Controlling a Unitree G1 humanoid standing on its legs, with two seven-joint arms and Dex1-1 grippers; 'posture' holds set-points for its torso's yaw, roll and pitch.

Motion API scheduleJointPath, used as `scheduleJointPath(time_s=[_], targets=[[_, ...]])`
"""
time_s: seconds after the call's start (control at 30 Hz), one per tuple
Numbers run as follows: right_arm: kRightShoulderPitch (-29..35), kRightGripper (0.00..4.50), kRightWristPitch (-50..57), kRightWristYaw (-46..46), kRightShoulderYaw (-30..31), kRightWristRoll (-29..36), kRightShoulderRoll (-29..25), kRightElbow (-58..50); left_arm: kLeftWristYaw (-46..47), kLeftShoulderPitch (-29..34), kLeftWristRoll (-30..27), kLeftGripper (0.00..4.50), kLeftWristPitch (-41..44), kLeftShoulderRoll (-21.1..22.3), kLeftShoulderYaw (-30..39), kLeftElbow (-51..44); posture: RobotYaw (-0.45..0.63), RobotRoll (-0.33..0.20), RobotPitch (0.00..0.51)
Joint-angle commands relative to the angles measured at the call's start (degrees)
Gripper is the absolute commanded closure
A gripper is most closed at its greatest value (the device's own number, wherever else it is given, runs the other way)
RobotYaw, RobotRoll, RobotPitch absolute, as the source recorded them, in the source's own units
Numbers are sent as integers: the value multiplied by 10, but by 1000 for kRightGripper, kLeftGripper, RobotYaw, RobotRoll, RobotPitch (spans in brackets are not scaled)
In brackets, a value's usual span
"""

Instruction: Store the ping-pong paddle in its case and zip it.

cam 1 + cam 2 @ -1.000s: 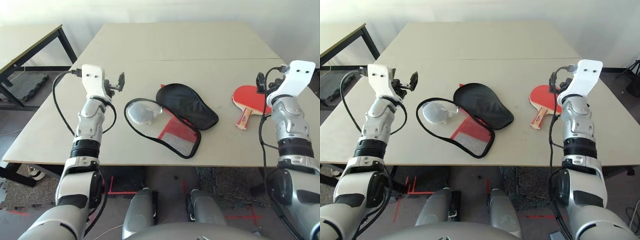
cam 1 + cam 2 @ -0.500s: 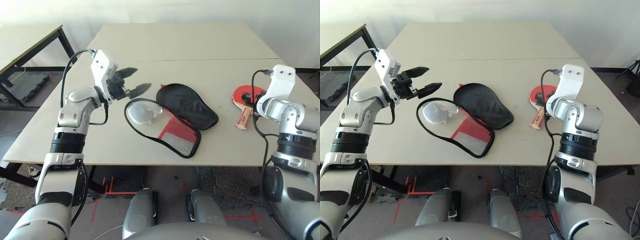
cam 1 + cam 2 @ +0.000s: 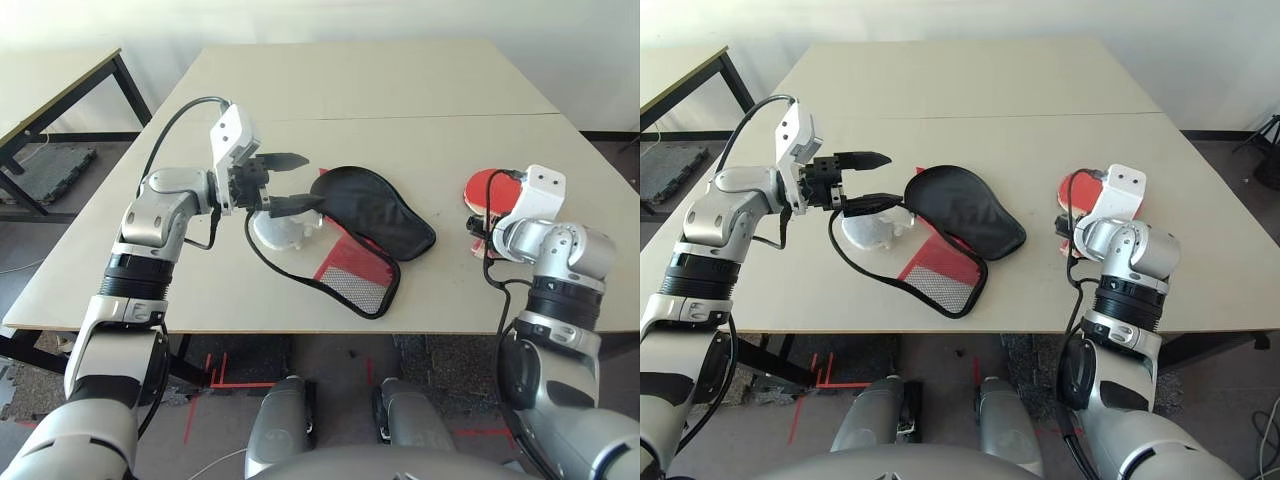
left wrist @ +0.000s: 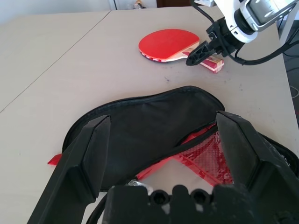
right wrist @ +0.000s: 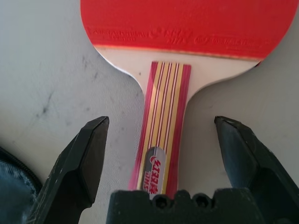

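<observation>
Two grippers were at work: the right gripper (image 5: 161,140) had its fingers wide apart, one on each side of the handle of the paddle (image 5: 187,28), and held nothing. The left gripper (image 4: 163,154), also wide open and empty, was over the open case (image 4: 149,135) on the table (image 3: 330,90). The step seemed to be grasping; next, the right fingers needed to close on the handle.
</observation>
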Motion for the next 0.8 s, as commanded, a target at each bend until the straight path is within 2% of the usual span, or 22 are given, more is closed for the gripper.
scheduleJointPath(time_s=[0.03, 0.2, 0.27, 0.47, 0.67, 0.8], targets=[[-5, 957, -5, -2, -7, 0, 6, 20, -22, 5, 1, 0, 19, 9, -15, -9, 13, 0, 55], [-11, 2853, 7, 12, 14, -2, -5, 3, -25, 19, 3, 0, 20, 16, -10, -5, 15, 0, 59], [-11, 3446, 12, 22, 31, -4, -15, -9, -24, 24, 5, 0, 19, 18, -8, -2, 11, 0, 63], [-17, 3463, 56, 78, 85, 11, -53, -57, -20, 44, 4, 0, 20, 25, -5, -10, 19, 0, 70], [-39, 3463, 112, 163, 171, 39, -107, -99, -9, 61, 2, 0, 15, 28, 2, -19, 39, 0, 75], [-53, 3463, 150, 227, 226, 76, -124, -125, 6, 79, -3, 0, 19, 25, 8, -36, 63, 0, 80]])
